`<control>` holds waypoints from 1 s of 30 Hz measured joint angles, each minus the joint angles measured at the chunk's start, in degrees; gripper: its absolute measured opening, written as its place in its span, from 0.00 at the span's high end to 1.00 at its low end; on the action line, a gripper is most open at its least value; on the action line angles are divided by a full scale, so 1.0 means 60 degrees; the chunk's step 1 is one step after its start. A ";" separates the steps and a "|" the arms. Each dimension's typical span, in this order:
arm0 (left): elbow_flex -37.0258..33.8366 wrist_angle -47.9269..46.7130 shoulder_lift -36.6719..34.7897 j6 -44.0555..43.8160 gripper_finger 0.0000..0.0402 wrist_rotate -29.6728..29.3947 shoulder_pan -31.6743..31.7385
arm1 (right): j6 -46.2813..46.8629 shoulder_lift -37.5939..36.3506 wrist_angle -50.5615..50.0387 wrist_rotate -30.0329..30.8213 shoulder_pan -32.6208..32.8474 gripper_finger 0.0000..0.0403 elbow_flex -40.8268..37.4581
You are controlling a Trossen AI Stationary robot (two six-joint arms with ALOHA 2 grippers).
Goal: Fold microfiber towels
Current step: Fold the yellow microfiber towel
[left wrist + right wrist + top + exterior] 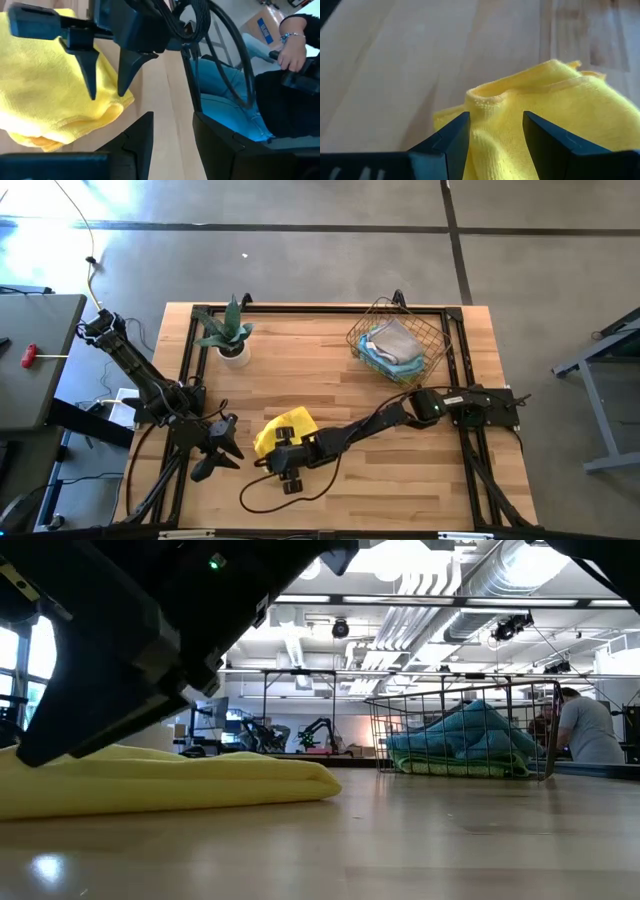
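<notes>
Jaws parted and empty on both grippers, the right gripper [492,131] hovers over the yellow towel [555,105], whose bunched fold could slip if pinched shallowly.

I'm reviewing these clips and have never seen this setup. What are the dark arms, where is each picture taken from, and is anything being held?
Two robot arms work at a wooden table, each ending in a two-finger gripper. One picture looks straight down, one sits at table-top height, and one camera rides on each wrist.

On the table lie a yellow towel, a wire basket holding more towels, and a small potted plant.

The right gripper is over the yellow towel, fingers open on either side of a raised fold; nothing is clamped yet. The left gripper waits open just beside the towel, empty. Its camera also catches the right gripper from outside, and a person beyond the table.
</notes>
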 joint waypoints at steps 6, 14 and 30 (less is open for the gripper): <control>0.0000 -0.0159 0.0000 0.0000 0.68 -0.0018 0.0000 | 0.0000 0.0228 0.0440 -0.0087 0.0024 0.56 -0.0003; -0.0004 -0.0174 0.0000 0.0000 0.68 -0.0025 0.0000 | -0.0002 0.0245 0.0527 0.0385 0.0024 0.72 0.0000; -0.0001 -0.0263 0.0000 -0.0004 0.68 -0.0055 -0.0004 | 0.0251 -0.0196 0.0458 -0.0140 0.0239 0.99 0.0032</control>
